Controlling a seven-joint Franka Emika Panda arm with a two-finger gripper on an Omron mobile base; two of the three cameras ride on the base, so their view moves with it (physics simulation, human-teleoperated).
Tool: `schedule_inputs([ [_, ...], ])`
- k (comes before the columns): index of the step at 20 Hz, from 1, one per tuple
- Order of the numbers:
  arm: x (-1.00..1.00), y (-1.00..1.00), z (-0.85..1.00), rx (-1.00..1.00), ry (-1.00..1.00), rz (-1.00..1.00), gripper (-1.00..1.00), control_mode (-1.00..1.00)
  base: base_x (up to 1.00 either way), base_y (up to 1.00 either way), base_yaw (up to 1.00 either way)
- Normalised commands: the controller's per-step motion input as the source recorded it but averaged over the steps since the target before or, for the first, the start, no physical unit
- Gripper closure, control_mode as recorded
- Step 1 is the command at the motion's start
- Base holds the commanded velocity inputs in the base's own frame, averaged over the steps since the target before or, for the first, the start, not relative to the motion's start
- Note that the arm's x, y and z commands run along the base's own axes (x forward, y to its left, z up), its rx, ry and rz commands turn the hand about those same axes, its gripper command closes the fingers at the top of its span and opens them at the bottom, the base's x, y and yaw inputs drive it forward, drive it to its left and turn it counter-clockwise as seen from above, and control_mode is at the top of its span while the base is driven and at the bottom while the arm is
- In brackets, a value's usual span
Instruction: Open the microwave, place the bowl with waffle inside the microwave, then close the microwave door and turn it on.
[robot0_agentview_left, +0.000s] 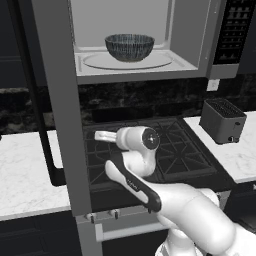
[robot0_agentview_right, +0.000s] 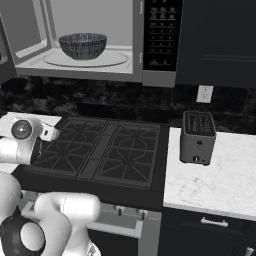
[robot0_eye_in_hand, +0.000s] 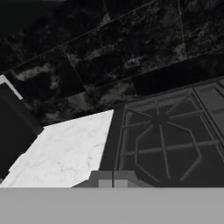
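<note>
I see the microwave (robot0_agentview_left: 145, 70) up on the far wall above the stove (robot0_agentview_right: 107, 150), with its door (robot0_agentview_left: 57, 105) swung wide open toward me on the left. The door hangs edge-on in the left base view, a tall grey slab with its dark handle (robot0_agentview_left: 47, 150) low on its left side, and it stands between that camera and the left counter (robot0_agentview_left: 25, 170). The bowl (robot0_agentview_left: 129, 47) sits inside the cavity on the glass turntable (robot0_agentview_left: 127, 61), upright and about centred. I cannot make out the waffle from here; the bowl's rim hides whatever lies in it. The black button panel (robot0_agentview_right: 161, 32) is at the right of the cavity.

My arm is folded low over the left half of the stove, and the gripper (robot0_eye_in_hand: 113, 180) is down near the stove's left edge, where the black grates meet the white marble counter. In the hand view the two fingertips sit pressed together with no gap, and there is nothing between them. Beyond them I look at the dark tiled backsplash (robot0_eye_in_hand: 109, 57) and a dark edge at the far left that I take for the open door.

On the right counter (robot0_agentview_right: 225, 175) a small dark toaster (robot0_agentview_right: 198, 137) stands near the wall, well apart from the arm. A wall outlet (robot0_agentview_right: 204, 93) is above it.
</note>
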Motion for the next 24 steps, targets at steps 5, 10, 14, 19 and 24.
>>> schedule_inputs([
  [5,-0.14,0.34,0.0,-0.36,-0.05,0.19,1.0,-1.0,0.0,0.0,0.0],
  [10,-0.46,0.39,0.03,-0.39,0.0,0.02,1.0,-1.0,0.0,0.0,0.0],
  [14,-0.74,0.35,0.27,-0.32,-0.07,0.0,1.0,-1.0,0.0,0.0,0.0],
  [19,-0.36,0.25,0.34,-0.25,-0.02,0.0,1.0,-1.0,0.0,0.0,0.0],
  [24,-0.05,0.28,0.0,-0.3,-0.41,0.0,1.0,-1.0,0.0,0.0,0.0],
])
